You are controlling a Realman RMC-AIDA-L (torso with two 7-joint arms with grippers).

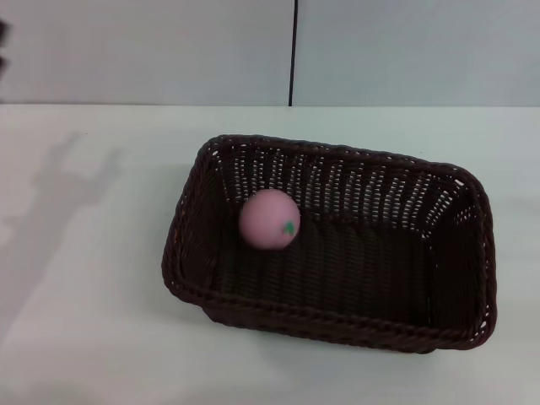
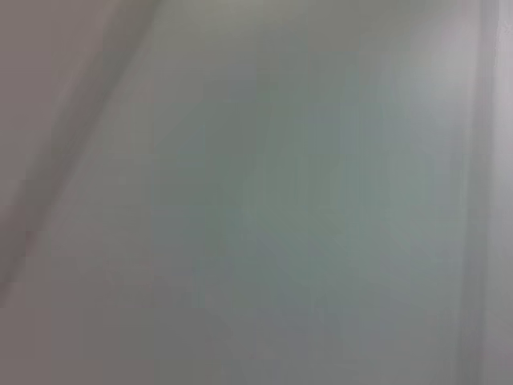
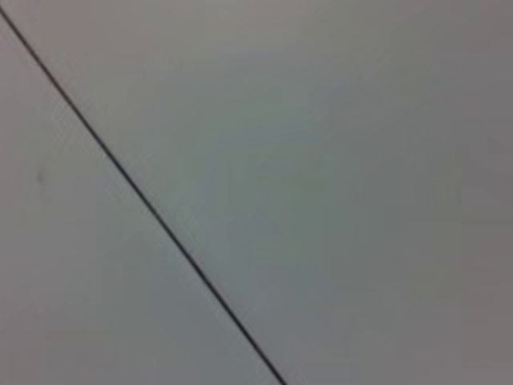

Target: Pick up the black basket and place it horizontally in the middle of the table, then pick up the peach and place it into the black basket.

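Observation:
The black basket (image 1: 337,245) lies with its long side across the white table (image 1: 93,304), a little right of the middle in the head view. The pink peach (image 1: 269,219) with its small green leaf mark rests inside the basket, near its left end. Only the tips of the left gripper show in the head view, at its upper left edge. The left wrist view shows only a plain pale surface. The right wrist view shows a pale surface crossed by a thin dark line.
A grey shadow of an arm (image 1: 59,194) falls on the table at the left. A pale wall with a dark vertical seam (image 1: 294,51) stands behind the table's far edge.

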